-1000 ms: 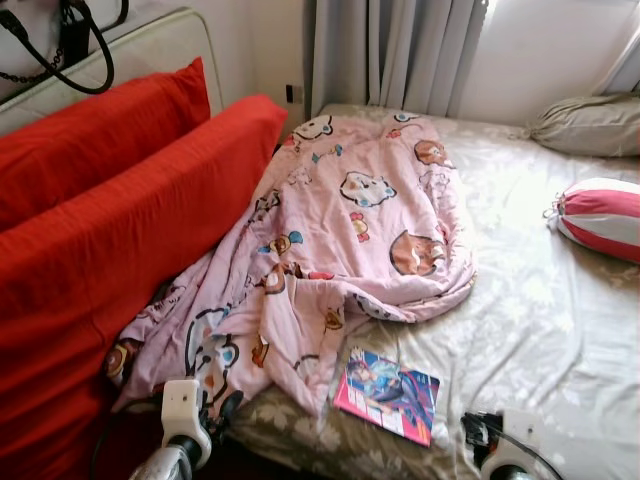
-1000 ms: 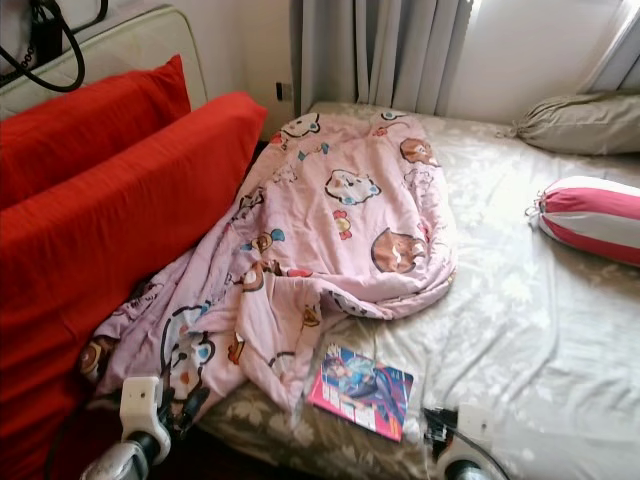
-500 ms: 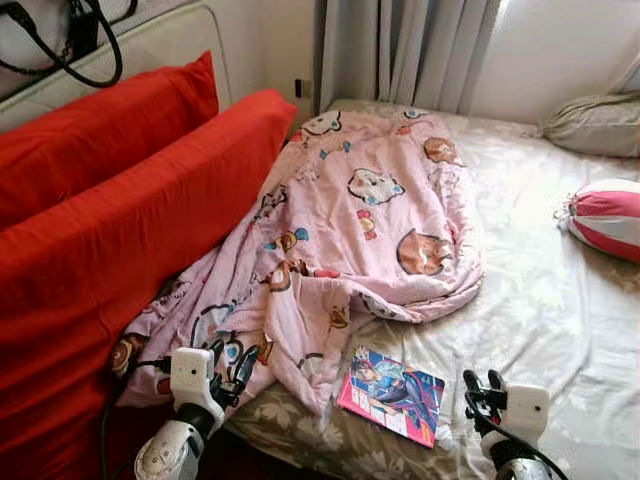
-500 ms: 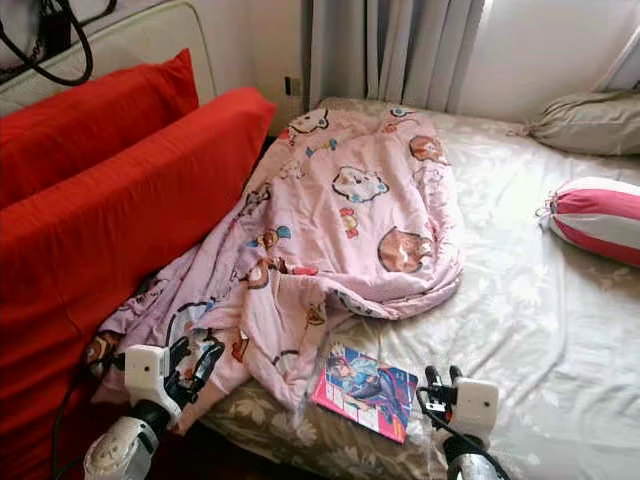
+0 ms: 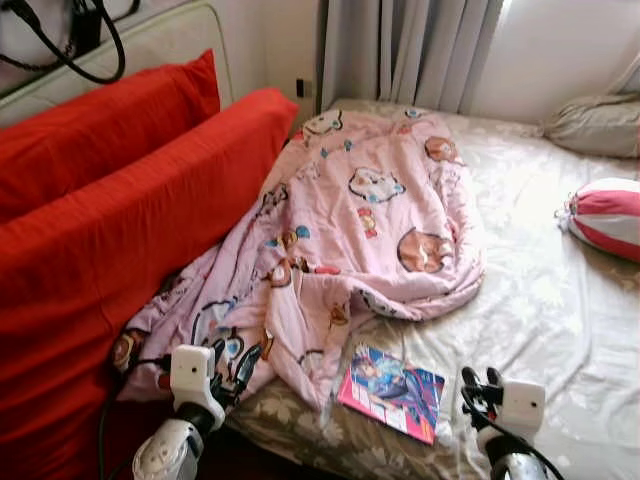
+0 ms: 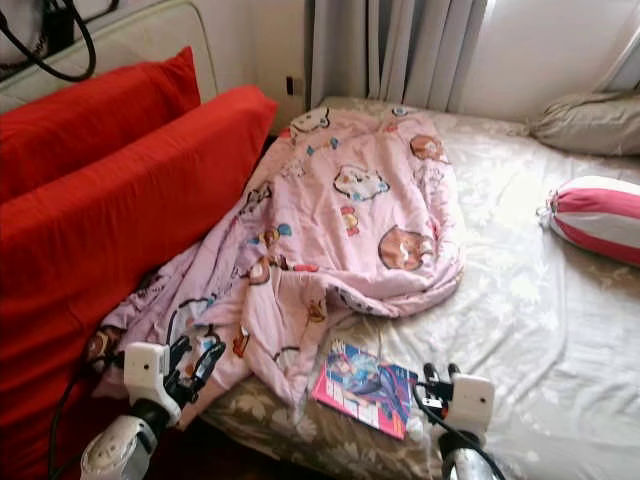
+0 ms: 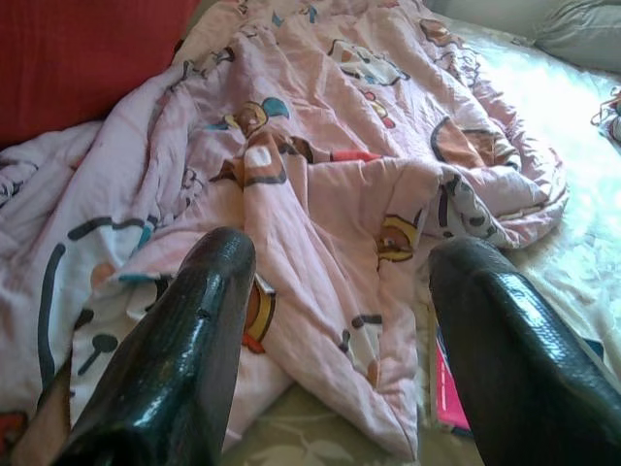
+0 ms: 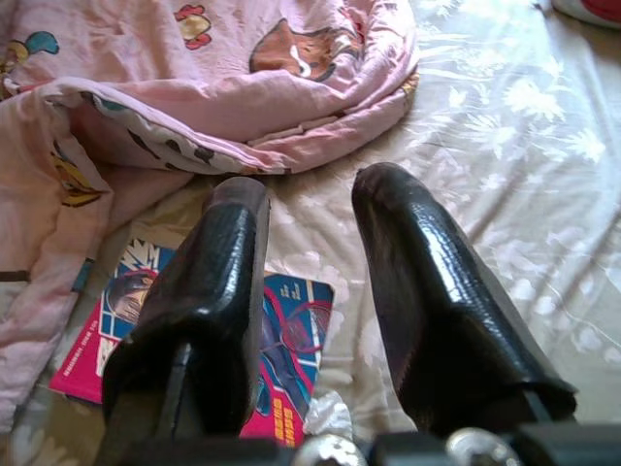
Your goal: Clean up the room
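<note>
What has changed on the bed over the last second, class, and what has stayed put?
Both arms came up: the left hand rose to the near edge of the pink quilt, and the right hand rose beside the comic. Both are open and hold nothing. The quilt, comic, red cushions and striped bolster lie as before; the slight shift of the whole scene is the camera's.

A rumpled pink cartoon blanket (image 5: 350, 240) sprawls across the bed; a magazine (image 5: 392, 391) lies flat beside its lower edge.
</note>
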Robot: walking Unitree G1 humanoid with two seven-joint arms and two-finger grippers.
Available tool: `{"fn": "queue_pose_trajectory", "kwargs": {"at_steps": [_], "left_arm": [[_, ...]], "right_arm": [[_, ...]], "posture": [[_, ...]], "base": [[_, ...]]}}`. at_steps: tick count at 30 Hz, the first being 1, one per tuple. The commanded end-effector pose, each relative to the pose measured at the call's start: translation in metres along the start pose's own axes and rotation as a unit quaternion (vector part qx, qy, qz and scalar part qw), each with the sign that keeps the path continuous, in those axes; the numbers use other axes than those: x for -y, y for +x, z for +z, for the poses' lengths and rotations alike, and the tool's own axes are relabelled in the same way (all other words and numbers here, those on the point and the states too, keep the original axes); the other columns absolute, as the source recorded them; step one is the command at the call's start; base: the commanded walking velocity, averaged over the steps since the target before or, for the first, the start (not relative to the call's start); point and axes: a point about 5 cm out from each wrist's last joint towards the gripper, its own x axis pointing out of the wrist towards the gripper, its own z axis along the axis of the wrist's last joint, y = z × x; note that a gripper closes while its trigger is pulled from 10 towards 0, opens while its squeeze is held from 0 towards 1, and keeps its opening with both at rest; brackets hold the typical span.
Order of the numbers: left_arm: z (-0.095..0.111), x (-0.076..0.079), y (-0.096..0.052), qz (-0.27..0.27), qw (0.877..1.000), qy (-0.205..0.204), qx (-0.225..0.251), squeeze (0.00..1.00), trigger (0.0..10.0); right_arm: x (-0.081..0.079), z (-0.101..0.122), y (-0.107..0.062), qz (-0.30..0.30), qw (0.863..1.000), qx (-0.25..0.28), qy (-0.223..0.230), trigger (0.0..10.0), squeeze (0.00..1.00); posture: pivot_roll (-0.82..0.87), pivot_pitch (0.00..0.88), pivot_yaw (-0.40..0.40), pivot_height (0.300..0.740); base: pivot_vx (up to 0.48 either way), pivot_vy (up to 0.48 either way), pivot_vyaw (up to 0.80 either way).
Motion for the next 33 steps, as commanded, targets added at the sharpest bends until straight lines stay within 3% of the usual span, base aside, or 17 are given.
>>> {"fn": "queue_pose_trajectory", "kwargs": {"at_steps": [1,6,21,26,33], "left_arm": [[-0.001,-0.003,-0.002,0.01,1.0,-0.007,-0.004,0.0,10.0],[-0.003,-0.002,-0.004,0.011,1.0,-0.01,-0.012,0.0,10.0],[-0.008,-0.002,-0.002,0.011,1.0,-0.017,-0.023,0.0,10.0],[-0.01,-0.004,-0.003,0.011,0.999,-0.018,-0.027,0.0,10.0],[-0.012,-0.003,-0.003,0.009,0.999,-0.022,-0.026,0.0,10.0]], "right_arm": [[0.001,-0.001,-0.001,-0.005,1.0,-0.006,-0.001,10.0,0.0],[0.002,-0.003,0.0,-0.009,1.0,-0.026,0.0,10.0,0.0],[-0.006,-0.002,0.005,0.001,0.999,-0.032,0.014,10.0,0.0],[-0.01,-0.003,0.005,0.015,0.999,-0.034,0.017,10.0,0.0],[-0.009,-0.003,0.004,0.011,0.999,-0.03,0.023,10.0,0.0]], "posture": [[0.06,0.09,-0.027,0.686],[0.06,0.096,-0.029,0.661],[0.06,0.109,-0.029,0.661],[0.06,0.113,-0.028,0.632],[0.06,0.113,-0.027,0.632]], "base": [[0.0,0.0,0.0],[0.0,0.0,0.0],[0.0,0.0,0.0],[0.0,0.0,0.0],[0.0,0.0,0.0]]}}
